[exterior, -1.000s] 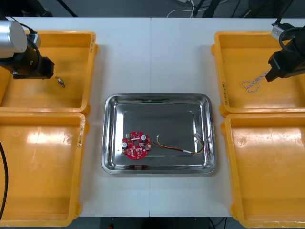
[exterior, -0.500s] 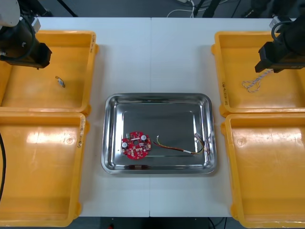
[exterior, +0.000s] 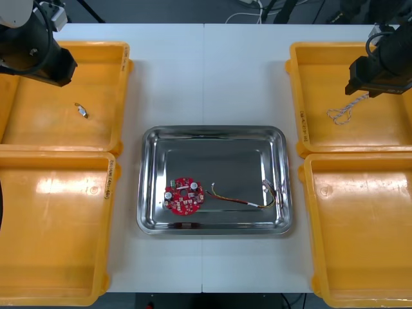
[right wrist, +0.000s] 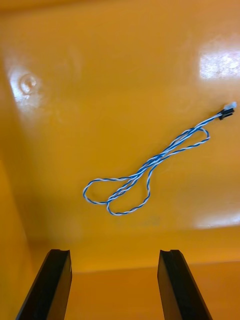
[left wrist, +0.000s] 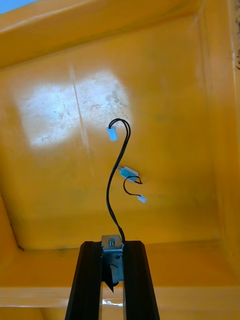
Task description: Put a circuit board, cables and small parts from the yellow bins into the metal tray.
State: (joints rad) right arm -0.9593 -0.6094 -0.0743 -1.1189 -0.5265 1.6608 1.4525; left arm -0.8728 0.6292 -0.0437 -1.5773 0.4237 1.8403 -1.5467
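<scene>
**Small metal part with thin black cable (left wrist: 118,161) held by left gripper (left wrist: 112,245); right gripper (right wrist: 114,252) open**

The left fingers are pressed narrowly together on a small metal part with a thin black cable, which trails beyond the fingertips over the far-left yellow plastic bin (exterior: 96,53). A small metal part (exterior: 80,110) lies in that bin. The right fingers are spread wide. A twisted blue and white cable (right wrist: 150,167) is looped on the floor of the far-right yellow plastic bin (exterior: 322,55), beyond the fingertips. A round red circuit board (exterior: 183,196) and a red and yellow cable (exterior: 241,201) are seen in the shiny metal tray (exterior: 212,131), well apart from both grippers.
</scene>
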